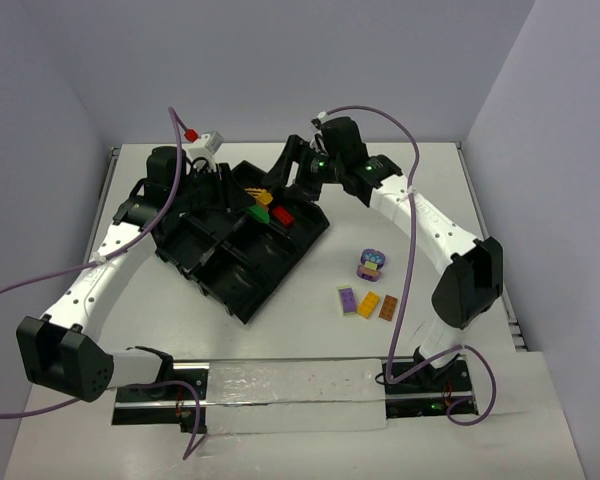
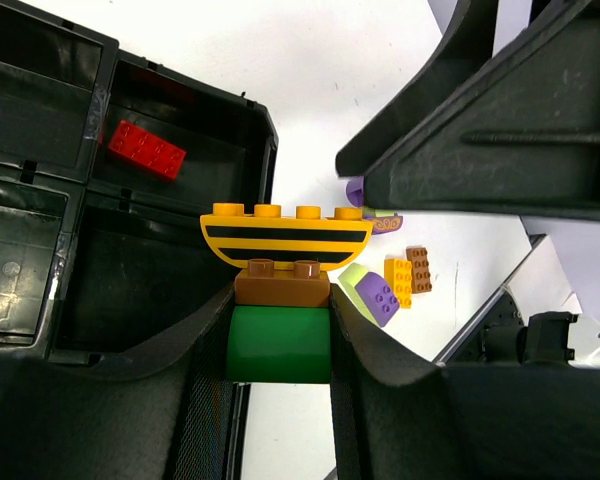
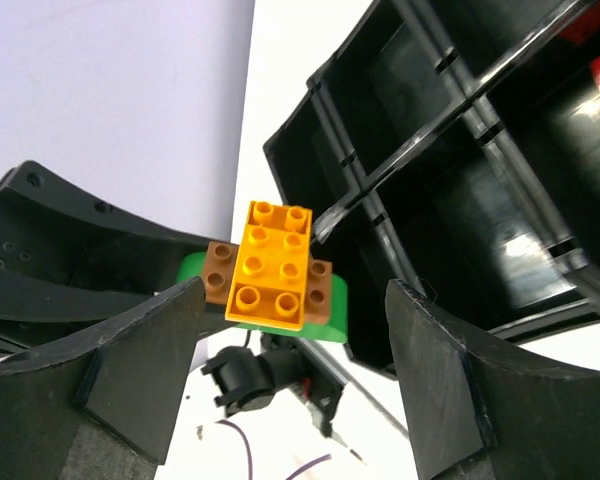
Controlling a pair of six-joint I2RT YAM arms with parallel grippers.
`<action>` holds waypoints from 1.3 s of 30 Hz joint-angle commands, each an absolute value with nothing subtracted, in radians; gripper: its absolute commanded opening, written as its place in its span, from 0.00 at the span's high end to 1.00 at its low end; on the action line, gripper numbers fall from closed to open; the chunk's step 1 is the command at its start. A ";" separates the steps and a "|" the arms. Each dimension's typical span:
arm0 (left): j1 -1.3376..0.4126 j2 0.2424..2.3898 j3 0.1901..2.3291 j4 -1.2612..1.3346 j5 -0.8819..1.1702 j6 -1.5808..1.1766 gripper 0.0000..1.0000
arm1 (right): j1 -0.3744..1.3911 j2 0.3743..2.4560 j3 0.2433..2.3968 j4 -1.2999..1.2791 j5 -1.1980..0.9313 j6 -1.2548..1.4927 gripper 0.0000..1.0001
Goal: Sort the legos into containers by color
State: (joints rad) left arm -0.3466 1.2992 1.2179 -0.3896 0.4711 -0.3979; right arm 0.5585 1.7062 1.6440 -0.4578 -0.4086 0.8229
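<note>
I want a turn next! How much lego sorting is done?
Done: one red studded plastic brick lies in a compartment of the black divided plastic tray. In hand: the left tool is shut on a stack of green, brown and striped yellow bricks, with the open right tool straddling it. Left: separating that stack, plus the purple, yellow and brown pieces loose on the table.

White table. Pale lavender walls at the back and both sides. Small white box with red cap near far edge. Translucent sheet along near edge.
</note>
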 commanded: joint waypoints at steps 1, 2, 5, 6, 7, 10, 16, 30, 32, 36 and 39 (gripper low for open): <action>-0.342 1.273 1.224 -0.335 0.465 -0.372 1.00 | 0.578 1.715 1.672 -0.398 -0.437 0.867 0.21; -0.342 1.272 1.223 -0.333 0.465 -0.371 1.00 | 0.581 1.719 1.676 -0.397 -0.441 0.865 0.22; -0.342 1.269 1.220 -0.322 0.470 -0.371 1.00 | 0.591 1.742 1.704 -0.400 -0.476 0.846 0.28; -0.342 1.266 1.216 -0.316 0.475 -0.372 1.00 | 0.599 1.756 1.726 -0.414 -0.478 0.839 0.30; -0.342 1.263 1.211 -0.308 0.476 -0.373 1.00 | 0.602 1.762 1.737 -0.430 -0.477 0.832 0.31; -0.342 1.256 1.202 -0.297 0.476 -0.376 1.00 | 0.615 1.803 1.774 -0.456 -0.498 0.812 0.34; -0.342 1.224 1.186 -0.276 0.472 -0.384 1.00 | 0.629 1.829 1.769 -0.430 -0.532 0.821 0.45; -0.337 1.157 1.143 -0.384 0.409 -0.317 1.00 | 0.593 1.808 1.766 -0.377 -0.480 0.857 1.00; -0.331 1.149 1.133 -0.388 0.396 -0.325 1.00 | 0.586 1.819 1.787 -0.391 -0.475 0.851 1.00; -0.325 1.120 1.124 -0.410 0.373 -0.339 1.00 | 0.580 1.890 1.897 -0.432 -0.424 0.828 1.00; -0.318 1.122 1.144 -0.451 0.349 -0.336 1.00 | 0.579 1.952 1.972 -0.463 -0.378 0.820 1.00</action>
